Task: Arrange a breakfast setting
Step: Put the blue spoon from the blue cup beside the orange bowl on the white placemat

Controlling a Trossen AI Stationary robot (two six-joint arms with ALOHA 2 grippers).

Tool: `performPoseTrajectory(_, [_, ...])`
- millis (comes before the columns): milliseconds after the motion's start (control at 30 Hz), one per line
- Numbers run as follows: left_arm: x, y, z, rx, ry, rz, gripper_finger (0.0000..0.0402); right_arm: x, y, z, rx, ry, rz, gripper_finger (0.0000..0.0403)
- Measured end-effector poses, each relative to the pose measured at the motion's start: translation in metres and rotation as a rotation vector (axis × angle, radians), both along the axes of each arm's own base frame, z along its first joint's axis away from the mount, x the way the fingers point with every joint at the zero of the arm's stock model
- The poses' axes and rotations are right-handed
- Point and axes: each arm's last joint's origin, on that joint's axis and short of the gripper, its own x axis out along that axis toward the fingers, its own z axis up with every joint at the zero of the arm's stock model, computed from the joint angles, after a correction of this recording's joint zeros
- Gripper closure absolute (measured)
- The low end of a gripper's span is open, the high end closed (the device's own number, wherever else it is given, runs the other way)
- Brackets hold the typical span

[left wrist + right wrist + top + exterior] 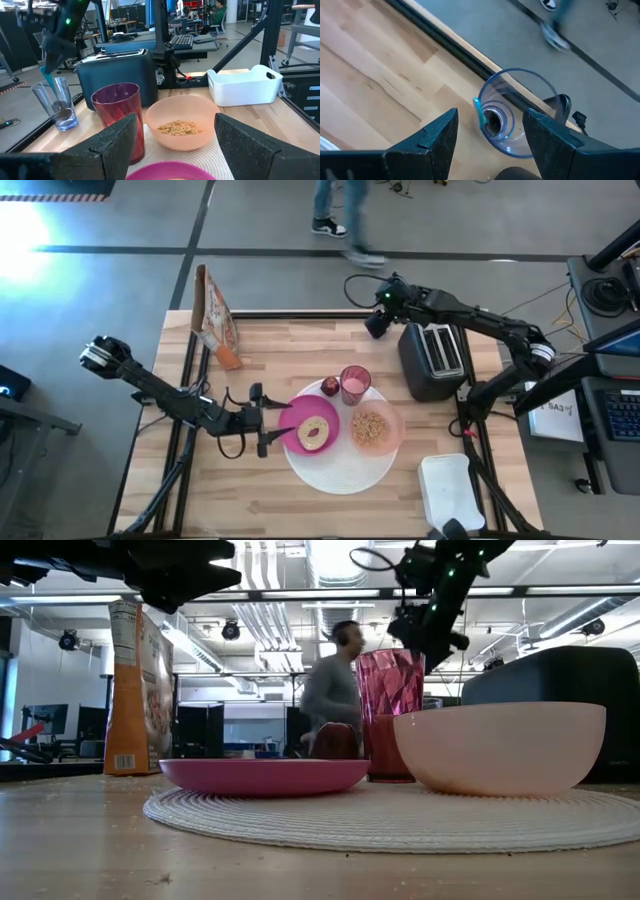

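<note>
Left gripper (268, 426): fingers spread, empty, beside the small magenta plate (310, 424) bearing a bagel (314, 431).
Right gripper (378, 320): fingers apart, above a clear glass (507, 118) near the black toaster (433, 359).
Setting: plate, translucent peach bowl (375, 429), pink tumbler (354, 385) on large white round disc (340, 465).

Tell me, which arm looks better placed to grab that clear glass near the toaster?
Probably the right. Its hand hangs open directly over the clear glass at the table's far edge, while the left hand sits open across the table beside the magenta plate.
</note>
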Motion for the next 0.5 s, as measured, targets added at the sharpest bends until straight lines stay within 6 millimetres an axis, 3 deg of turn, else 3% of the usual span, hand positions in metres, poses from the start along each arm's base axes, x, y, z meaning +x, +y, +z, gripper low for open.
performPoseTrajectory(267, [0.0, 0.002, -0.001, -0.004, 0.002, 0.007, 0.0151, 0.014, -0.014, -0.026, 0.029, 0.097, 0.035, 0.0192])
performPoseTrajectory(500, [0.001, 0.006, -0.002, -0.002, 0.003, 0.031, 0.0151, 0.015, -0.015, -0.02, 0.012, 0.101, 0.053, 0.0247])
